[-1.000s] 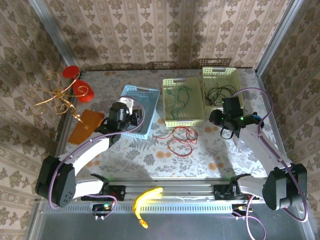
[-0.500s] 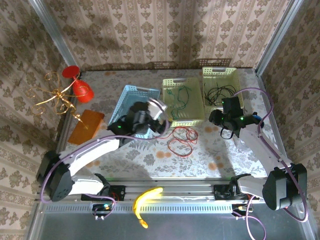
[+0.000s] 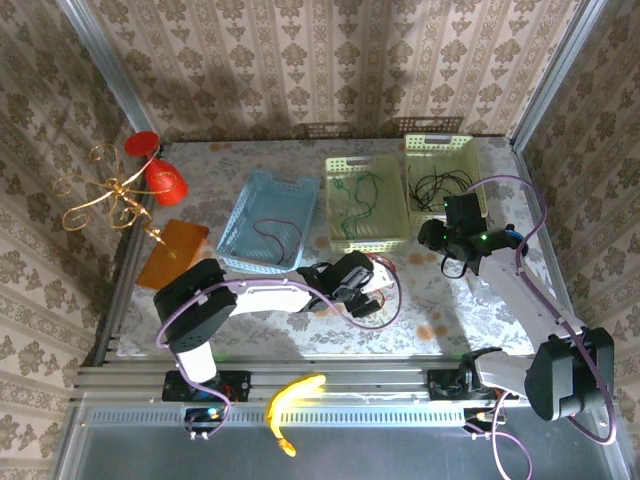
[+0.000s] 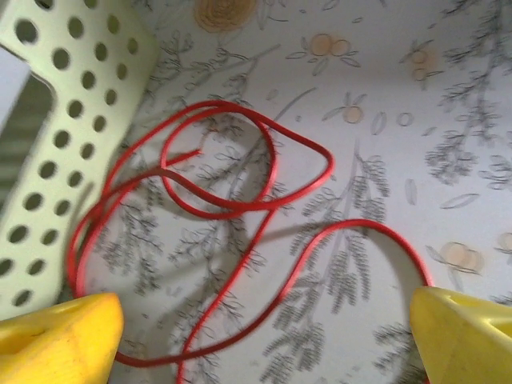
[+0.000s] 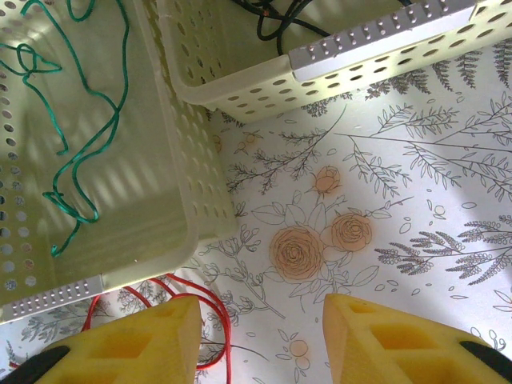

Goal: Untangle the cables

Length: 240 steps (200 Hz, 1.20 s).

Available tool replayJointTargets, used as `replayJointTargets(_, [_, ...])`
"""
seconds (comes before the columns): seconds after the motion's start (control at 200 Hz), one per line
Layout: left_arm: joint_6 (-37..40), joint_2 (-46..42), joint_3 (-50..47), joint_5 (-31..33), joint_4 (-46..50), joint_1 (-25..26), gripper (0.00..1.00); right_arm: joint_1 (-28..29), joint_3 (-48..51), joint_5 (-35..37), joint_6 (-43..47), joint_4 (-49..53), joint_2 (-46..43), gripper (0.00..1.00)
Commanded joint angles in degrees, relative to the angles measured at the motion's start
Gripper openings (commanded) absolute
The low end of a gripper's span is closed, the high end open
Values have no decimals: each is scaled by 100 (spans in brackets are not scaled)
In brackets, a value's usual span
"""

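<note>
A red cable lies in loose loops on the flowered tablecloth, next to the pale green basket. My left gripper hangs open just above it, one strand running between the yellow fingers without touching them. From above, the left gripper covers most of that red cable. A thin dark-red cable lies in the blue basket. The green cable is in the pale green basket, the black cable in the basket beside it. My right gripper is open over bare cloth.
The three baskets stand in a row at the back of the table. An orange sheet and a gold wire stand with red cups are at the left edge. A yellow banana-shaped thing lies on the front rail.
My left arm swung right from the blue basket to over the red cable, and its jaws opened. A dark-red cable now shows in the blue basket. The right arm stayed still.
</note>
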<state>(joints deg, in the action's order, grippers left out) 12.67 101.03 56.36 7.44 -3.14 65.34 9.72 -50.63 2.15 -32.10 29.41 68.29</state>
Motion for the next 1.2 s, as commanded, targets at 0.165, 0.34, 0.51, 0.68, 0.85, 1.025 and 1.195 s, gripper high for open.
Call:
replayJointTargets(0.165, [1105, 199, 92, 114, -223, -203, 92, -37, -35, 99, 45, 276, -154, 46])
replayJointTargets(0.34, [1265, 317, 287, -686, 95, -449, 84, -60, -39, 88, 54, 293, -141, 46])
replayJointTargets(0.51, [1529, 530, 584, -1377, 684, -531, 73, -57, -125, 75, 59, 319, -106, 46])
replayJointTargets(0.68, [1318, 571, 595, -1876, 794, -675, 54, -89, -153, 89, 107, 364, -133, 46])
replayJointTargets(0.85, [1273, 710, 620, -1975, 918, -681, 44, -127, -157, 49, 107, 390, -128, 46])
replayJointTargets(1.025, [1245, 878, 560, -1866, 747, -690, 43, -145, -184, 5, 85, 380, -123, 46])
replayJointTargets(1.195, [1190, 936, 577, -1834, 699, -708, 27, -154, -171, -2, 67, 380, -130, 46])
